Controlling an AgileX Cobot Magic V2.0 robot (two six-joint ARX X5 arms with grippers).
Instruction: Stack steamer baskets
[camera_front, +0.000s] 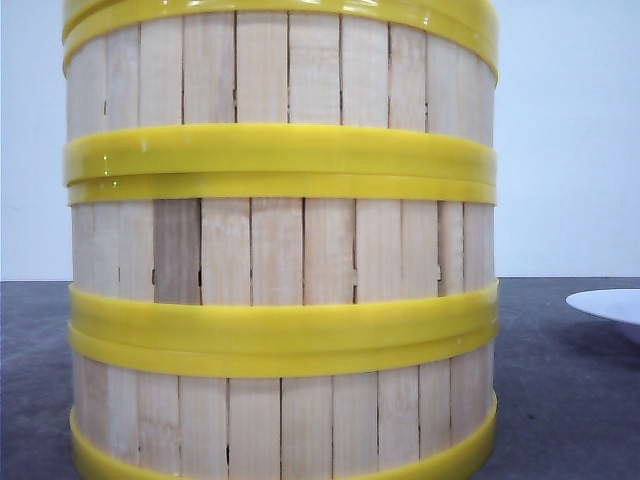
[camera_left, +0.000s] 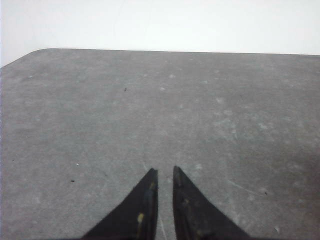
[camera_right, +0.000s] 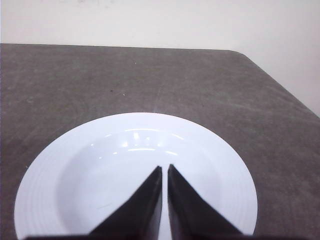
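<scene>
Three round slatted wooden steamer baskets with yellow plastic bands stood stacked, apparently done; left gripper and right gripper nearly closed, empty, the right over the shallow white plate.

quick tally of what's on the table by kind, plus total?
steamer baskets: 3, stacked in one column in the front view
white plate: 1, to the right of the stack
Total: 4
</scene>
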